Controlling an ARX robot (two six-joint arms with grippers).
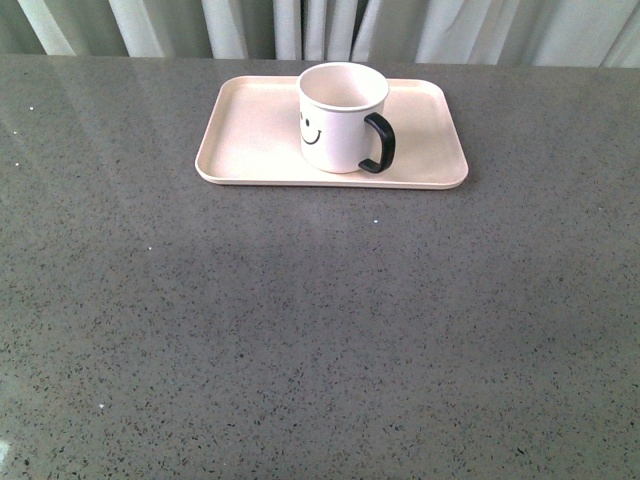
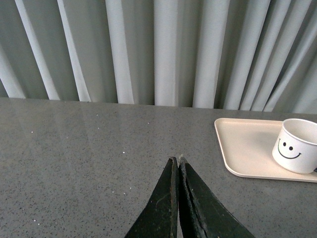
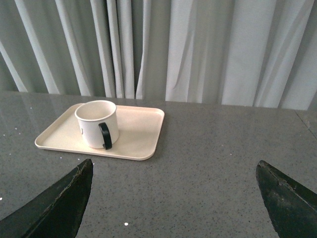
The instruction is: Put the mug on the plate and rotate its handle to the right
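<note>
You've got mug [image 1: 340, 115] upright on plate [image 1: 250, 140], handle [image 1: 380, 143] pointing right, left gripper [image 2: 177, 161] closed and empty, right gripper [image 3: 174, 162] wide open and empty, both off the plate.

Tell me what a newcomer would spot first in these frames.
The white smiley mug stands upright on the pale pink plate at the far middle of the grey table. Its black handle points right in the front view. Neither arm touches it: the left gripper is shut and the right gripper is open, both short of the plate.
</note>
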